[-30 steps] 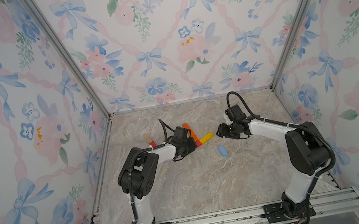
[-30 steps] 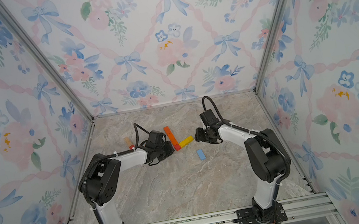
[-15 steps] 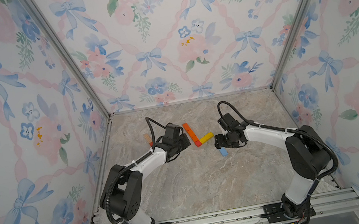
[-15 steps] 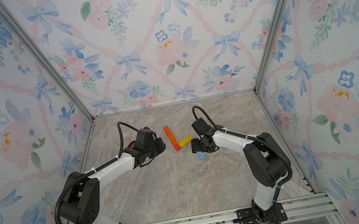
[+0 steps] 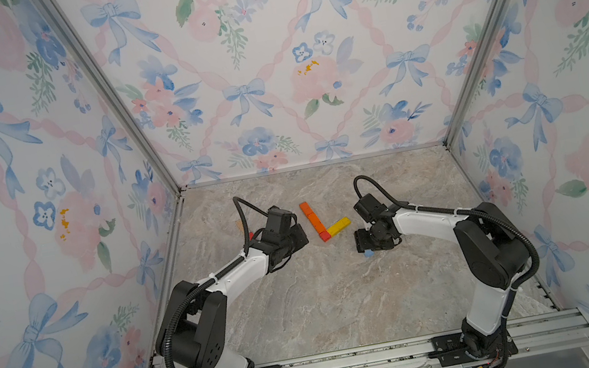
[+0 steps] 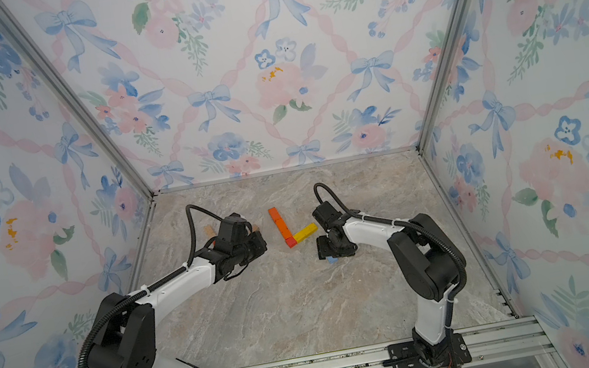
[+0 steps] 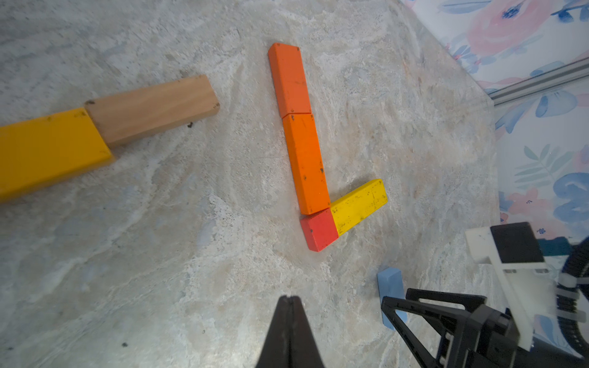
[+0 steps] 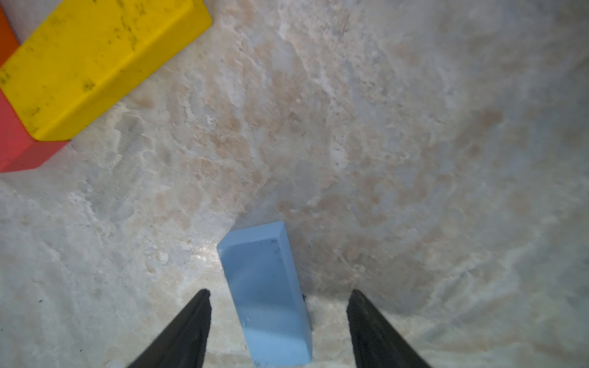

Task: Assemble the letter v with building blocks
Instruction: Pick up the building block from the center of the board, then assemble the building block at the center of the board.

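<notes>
Two orange building blocks [image 5: 311,217] lie end to end, with a red square [image 5: 324,236] at their near end and a yellow bar [image 5: 339,225] branching right from it; in a top view the orange line [image 6: 278,220] shows likewise. My left gripper [image 7: 290,299] is shut and empty, just left of this shape [image 5: 300,235]. My right gripper [image 8: 279,291] is open, its fingers either side of a light blue block [image 8: 267,286] on the floor without touching it. From above, that gripper [image 5: 364,242] covers most of the blue block [image 5: 368,254].
A natural wood bar [image 7: 153,110] and a larger yellow bar [image 7: 47,149] lie end to end beyond my left arm. A wood piece [image 5: 239,225] and a red piece [image 5: 251,236] peek out behind that arm. Patterned walls enclose the marble floor [image 5: 326,302].
My right gripper has left the yellow bar and come toward the front, down over the blue block. My left gripper has backed a little to the left, away from the orange blocks.
</notes>
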Action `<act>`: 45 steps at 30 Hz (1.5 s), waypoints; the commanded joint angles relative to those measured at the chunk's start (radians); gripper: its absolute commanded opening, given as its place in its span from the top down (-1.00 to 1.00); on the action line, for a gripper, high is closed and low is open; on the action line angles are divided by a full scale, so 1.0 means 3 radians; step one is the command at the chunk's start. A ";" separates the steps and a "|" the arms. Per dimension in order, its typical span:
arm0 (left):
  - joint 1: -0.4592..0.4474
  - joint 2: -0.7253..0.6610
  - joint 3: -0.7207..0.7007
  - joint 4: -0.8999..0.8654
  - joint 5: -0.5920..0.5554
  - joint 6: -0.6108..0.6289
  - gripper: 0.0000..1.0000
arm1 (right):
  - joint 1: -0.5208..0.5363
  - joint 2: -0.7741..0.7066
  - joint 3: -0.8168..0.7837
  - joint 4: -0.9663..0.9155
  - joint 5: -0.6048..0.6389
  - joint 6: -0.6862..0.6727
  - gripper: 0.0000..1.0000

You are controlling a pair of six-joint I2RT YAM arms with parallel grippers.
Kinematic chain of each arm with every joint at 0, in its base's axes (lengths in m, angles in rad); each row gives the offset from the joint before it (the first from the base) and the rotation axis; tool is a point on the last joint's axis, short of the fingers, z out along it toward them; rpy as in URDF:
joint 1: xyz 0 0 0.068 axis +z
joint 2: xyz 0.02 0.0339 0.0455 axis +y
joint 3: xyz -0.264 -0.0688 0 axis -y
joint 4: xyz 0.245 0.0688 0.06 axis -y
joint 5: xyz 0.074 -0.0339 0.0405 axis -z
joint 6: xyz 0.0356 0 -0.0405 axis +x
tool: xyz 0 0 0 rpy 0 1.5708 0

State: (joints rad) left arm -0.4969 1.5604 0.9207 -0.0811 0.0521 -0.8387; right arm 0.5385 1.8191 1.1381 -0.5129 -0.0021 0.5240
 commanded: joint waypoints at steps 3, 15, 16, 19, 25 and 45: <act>0.0021 -0.0079 -0.0067 -0.0081 -0.0041 0.0055 0.88 | 0.0038 0.0088 -0.0035 -0.0040 0.0017 0.0068 -0.26; 0.0030 -0.0027 -0.0073 -0.0078 -0.0023 0.0070 0.88 | 0.0041 0.0153 -0.0005 -0.0070 0.0038 0.0193 0.27; 0.0033 -0.0026 -0.0077 -0.0080 -0.0023 0.0070 0.88 | 0.0036 0.0143 -0.0005 -0.0065 0.0034 0.0222 0.31; 0.0045 -0.0034 -0.0082 -0.0082 -0.0011 0.0080 0.88 | 0.0018 0.0090 -0.0006 -0.0028 0.0027 0.0313 0.41; 0.0063 -0.0040 -0.0088 -0.0080 0.0001 0.0101 0.88 | -0.0093 -0.0081 -0.0025 0.0109 0.0012 0.0693 0.74; 0.0190 -0.0058 -0.0155 -0.0079 0.0030 0.0137 0.88 | -0.0485 0.0123 0.0487 0.0537 0.0263 0.1951 1.00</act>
State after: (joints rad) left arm -0.4480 1.5604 0.8833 -0.0853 0.0525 -0.8150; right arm 0.4152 1.8179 1.2518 -0.3607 0.0505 1.0256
